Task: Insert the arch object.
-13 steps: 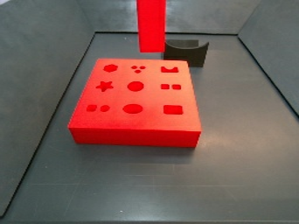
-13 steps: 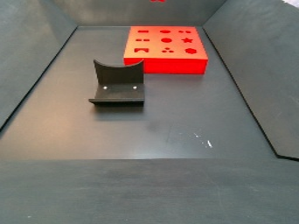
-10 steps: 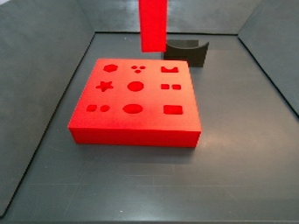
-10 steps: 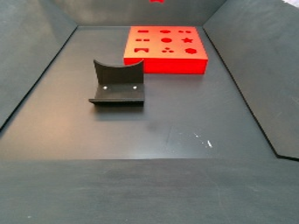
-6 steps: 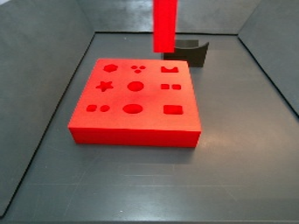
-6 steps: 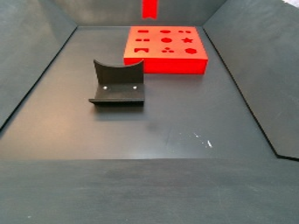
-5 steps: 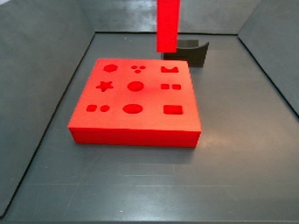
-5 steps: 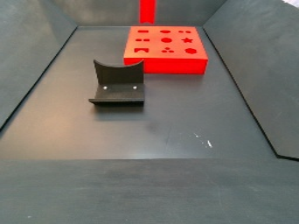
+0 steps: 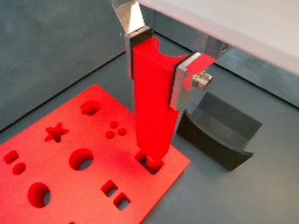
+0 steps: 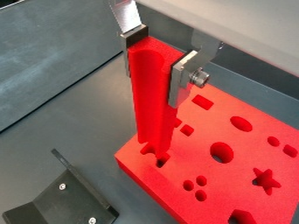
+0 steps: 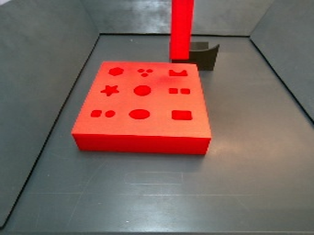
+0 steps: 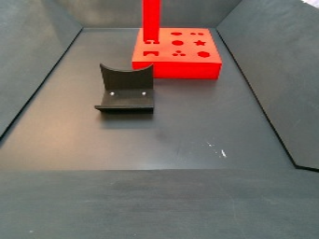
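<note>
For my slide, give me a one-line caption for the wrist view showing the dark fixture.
End effector holds the red bar upright, its tip above a hole in the red board, beside the fixture.

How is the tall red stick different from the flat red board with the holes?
The bar stands upright, held between the gripper's fingers above the board's corner; the board lies flat on the floor. The bar is slim and grooved; the board is wide and thick, with star, round and square holes. The bar's lower end hovers above a corner hole; the board rests free. Both are bright red.
</note>
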Motion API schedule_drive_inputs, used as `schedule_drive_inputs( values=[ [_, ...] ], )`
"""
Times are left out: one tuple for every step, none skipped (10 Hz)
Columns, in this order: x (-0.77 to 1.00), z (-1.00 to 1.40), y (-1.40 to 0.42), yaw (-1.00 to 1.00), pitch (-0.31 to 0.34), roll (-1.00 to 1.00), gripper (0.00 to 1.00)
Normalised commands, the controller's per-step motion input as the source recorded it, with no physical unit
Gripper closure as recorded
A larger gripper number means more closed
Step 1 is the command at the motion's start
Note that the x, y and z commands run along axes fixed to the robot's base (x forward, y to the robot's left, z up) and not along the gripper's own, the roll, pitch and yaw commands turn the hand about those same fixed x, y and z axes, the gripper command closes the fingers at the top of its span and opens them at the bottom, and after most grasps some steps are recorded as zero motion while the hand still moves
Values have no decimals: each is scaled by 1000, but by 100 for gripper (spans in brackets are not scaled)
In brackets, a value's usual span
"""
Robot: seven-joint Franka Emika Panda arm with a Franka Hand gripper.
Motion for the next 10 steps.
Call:
schedule_drive_inputs(
  values=[
    [246,-186,-154,149,50,320,100],
    [366,-223,-69,103,83,414,100],
    [291,-226,0,0,84,306,100],
    [0,-49,0,0,11,60,100],
    [43,0,0,0,0,0,100],
    [149,-151,-20,37,-27,-29,100],
    [151,-180,-63,123,-49,-46,100],
    [66,-186,-80,189,-39,0,100],
    [0,-151,-43,280,-20,0,100],
    [0,-106,-23,289,-16,0,100]
  ],
)
